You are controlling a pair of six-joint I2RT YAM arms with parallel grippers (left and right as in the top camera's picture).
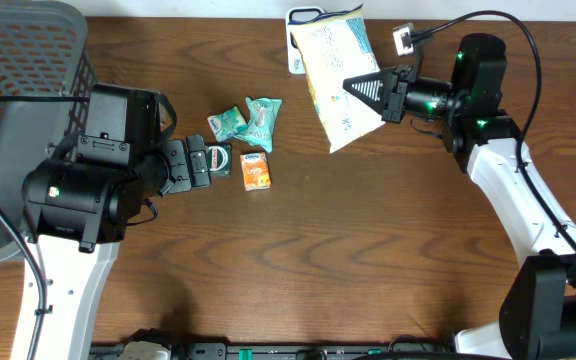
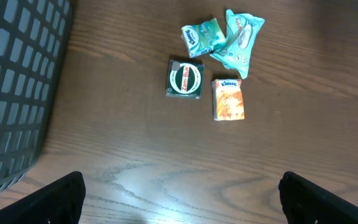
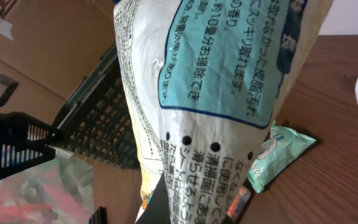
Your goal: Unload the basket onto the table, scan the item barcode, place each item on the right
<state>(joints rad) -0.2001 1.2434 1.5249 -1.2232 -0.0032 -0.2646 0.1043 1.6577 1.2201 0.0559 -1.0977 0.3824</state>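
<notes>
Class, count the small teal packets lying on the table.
2 teal packets, touching: one by the Zam-Buk box, the other by the orange tissue pack. The held bag hides no more.

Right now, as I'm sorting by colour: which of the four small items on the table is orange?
The small tissue pack beside the dark green box. The other two are crumpled teal packets.

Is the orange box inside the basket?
No, the orange box lies on the table beside the other small packs, well apart from the basket.
</notes>
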